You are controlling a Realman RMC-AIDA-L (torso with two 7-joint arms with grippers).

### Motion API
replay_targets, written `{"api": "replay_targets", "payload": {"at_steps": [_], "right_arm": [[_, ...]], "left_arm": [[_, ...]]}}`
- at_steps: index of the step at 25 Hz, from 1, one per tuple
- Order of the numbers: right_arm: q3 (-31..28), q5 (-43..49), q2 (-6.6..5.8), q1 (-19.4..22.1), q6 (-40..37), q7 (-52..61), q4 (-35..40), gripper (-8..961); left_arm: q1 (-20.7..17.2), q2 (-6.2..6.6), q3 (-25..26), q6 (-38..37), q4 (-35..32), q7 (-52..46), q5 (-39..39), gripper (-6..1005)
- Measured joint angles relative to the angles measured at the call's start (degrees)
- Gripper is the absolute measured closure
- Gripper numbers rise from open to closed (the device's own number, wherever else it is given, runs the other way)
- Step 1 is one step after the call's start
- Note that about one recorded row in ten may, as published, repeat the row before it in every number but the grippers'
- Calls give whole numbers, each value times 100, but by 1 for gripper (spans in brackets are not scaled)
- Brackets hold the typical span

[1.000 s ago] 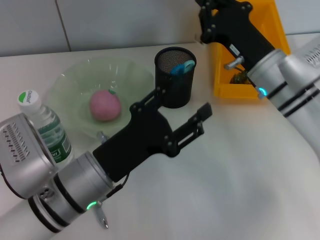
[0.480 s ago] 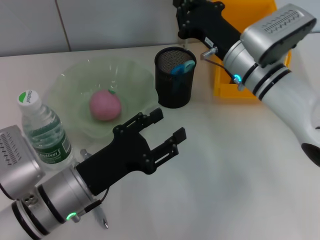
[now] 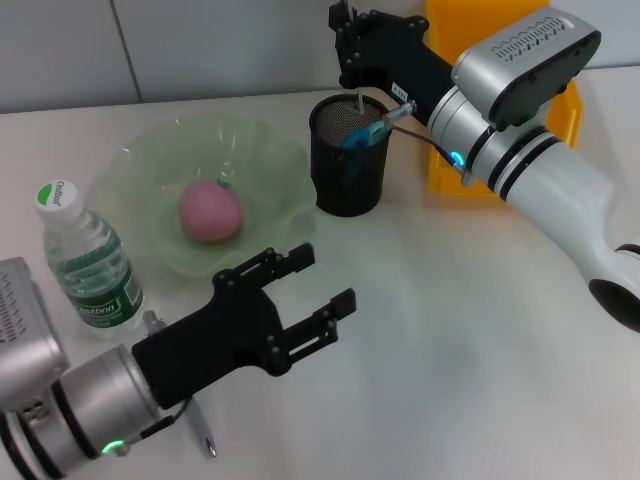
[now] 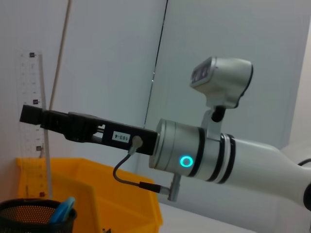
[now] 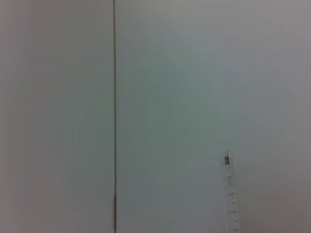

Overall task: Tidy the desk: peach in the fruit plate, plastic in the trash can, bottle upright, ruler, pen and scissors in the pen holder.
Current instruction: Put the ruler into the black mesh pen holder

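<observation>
At nine o'clock the bottle (image 3: pixel 88 262) stands upright; left gripper (image 3: pixel 318 293) hovers spread over the desk (image 3: pixel 450 350). Peach (image 3: pixel 210 211) lies in the plate (image 3: pixel 140 170). At twelve, right gripper (image 4: pixel 32 114) pinches the ruler (image 4: pixel 35 121) upright above the holder (image 3: pixel 350 155), bin (image 3: pixel 500 120) at one.

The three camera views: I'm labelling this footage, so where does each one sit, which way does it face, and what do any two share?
Head view: high on the robot, looking down at the desk; shows the left gripper low in front and the right gripper above the pen holder.
Left wrist view: faces across at the right gripper holding the ruler; none of its own arm shows.
Right wrist view: faces the wall; only the ruler shows.
Shared: both wrist views show the ruler.
</observation>
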State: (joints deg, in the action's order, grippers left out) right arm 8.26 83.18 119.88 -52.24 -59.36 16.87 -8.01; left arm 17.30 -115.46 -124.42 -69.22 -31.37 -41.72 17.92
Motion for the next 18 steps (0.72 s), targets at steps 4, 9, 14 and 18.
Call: {"api": "replay_targets", "payload": {"at_steps": [4, 9, 14, 18], "right_arm": [[0, -12, 0, -21, 124, 0, -18, 928], [0, -12, 0, -14, 150, 0, -34, 922], [0, -17, 0, -12, 169, 0, -35, 917], [0, -18, 1, -12, 189, -4, -81, 913]], "left_arm": [[-88, 108, 324, -193, 4, -152, 416, 302], [-210, 278, 929, -416, -4, -566, 1264, 207], [-227, 316, 1419, -622, -7, -769, 2192, 185], [-245, 275, 1818, -757, 1, -878, 2586, 186]]}}
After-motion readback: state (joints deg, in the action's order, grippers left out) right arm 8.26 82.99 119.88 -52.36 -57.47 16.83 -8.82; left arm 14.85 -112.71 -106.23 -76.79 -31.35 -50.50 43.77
